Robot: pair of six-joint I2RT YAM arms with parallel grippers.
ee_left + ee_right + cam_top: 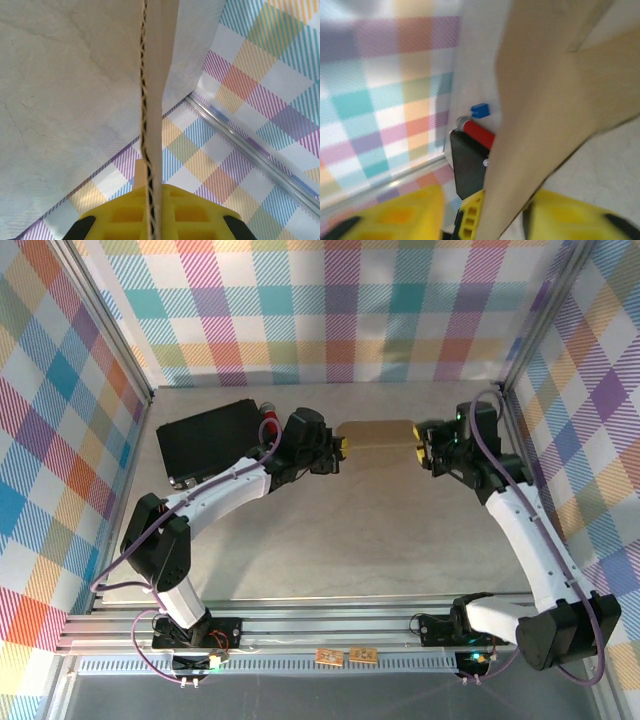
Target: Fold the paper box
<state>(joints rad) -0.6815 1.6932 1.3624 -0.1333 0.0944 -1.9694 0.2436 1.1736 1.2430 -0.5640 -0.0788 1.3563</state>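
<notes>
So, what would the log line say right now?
left gripper: shut on cardboard box | right gripper: open at its other end

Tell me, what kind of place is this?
Likely a robot test booth: left arm and right arm bolted to a metal rail, plaid walls around a pale table, a paper box between them.

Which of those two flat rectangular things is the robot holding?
The plain brown cardboard paper box, its edge pinched in the left gripper. The larger black flat case lies on the table.
</notes>
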